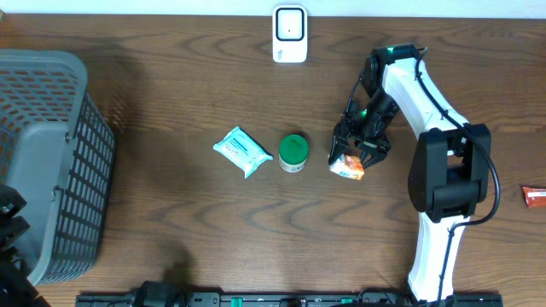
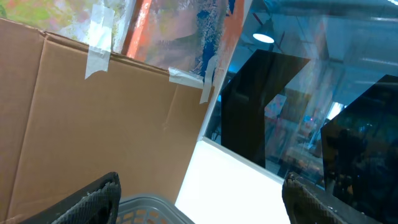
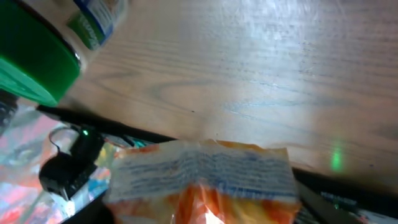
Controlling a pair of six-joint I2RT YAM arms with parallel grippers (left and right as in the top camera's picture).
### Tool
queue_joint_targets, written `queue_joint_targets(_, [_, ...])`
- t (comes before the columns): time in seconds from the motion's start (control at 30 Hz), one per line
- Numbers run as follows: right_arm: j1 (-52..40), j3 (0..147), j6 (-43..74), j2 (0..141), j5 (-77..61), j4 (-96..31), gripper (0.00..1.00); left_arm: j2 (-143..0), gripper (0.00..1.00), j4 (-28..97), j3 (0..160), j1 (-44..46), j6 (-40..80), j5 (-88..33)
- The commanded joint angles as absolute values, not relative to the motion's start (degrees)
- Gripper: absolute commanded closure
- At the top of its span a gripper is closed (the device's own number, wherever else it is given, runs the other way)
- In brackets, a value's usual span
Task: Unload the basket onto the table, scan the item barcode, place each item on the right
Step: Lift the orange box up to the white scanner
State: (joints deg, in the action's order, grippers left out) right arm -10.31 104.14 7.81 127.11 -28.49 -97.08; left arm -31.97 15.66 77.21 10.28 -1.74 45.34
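Overhead, my right pincer (image 1: 357, 152) holds the orange packet (image 1: 347, 168). Left pincer (image 2: 202, 190) gapes wide.

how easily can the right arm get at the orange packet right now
Probably yes, easily: the right arm's fingers already hold the orange packet between them. The green-lidded jar stands beside the packet but apart from it, so it should not block.
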Motion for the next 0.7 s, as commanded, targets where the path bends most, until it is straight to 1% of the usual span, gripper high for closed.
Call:
queue_joint_targets(0.0, [-10.2,104.8,8.4,127.1,-30.6,-94.3,0.43,-31.3,0.17,15.6,77.1,10.0,-1.4,45.4])
queue_joint_targets(0.17, [-10.2,106.7,9.4,127.1,-35.2,-87.9,0.44,-31.3,0.17,15.8,77.1,10.0,-1.4,45.4])
queue_joint_targets(0.27, [-10.2,110.5,9.6,127.1,-35.5,-86.0,0.48,-31.3,0.17,15.8,77.1,10.0,-1.4,45.4])
queue_joint_targets(0.37, [-10.3,116.2,9.6,127.1,-35.5,-85.8,0.49,-31.3,0.17,15.8,77.1,10.0,-1.4,45.4])
queue_joint_targets(0.47, [-11.0,125.7,10.2,127.1,-34.8,-83.2,0.51,-31.3,0.17,16.0,77.1,10.0,-1.4,45.4])
queue_joint_targets(0.57, [-12.3,132.8,11.3,127.1,-29.6,-78.5,0.51,-31.3,0.17,16.0,77.1,10.0,-1.4,45.4])
queue_joint_targets(0.63, [-14.2,138.0,11.3,127.1,-19.6,-72.2,0.49,-31.3,0.17,16.1,77.1,10.0,-1.4,45.4])
queue_joint_targets(0.67, [-14.8,138.8,11.3,127.1,-16.8,-69.9,0.48,-31.3,0.17,16.1,77.1,10.0,-1.4,45.4])
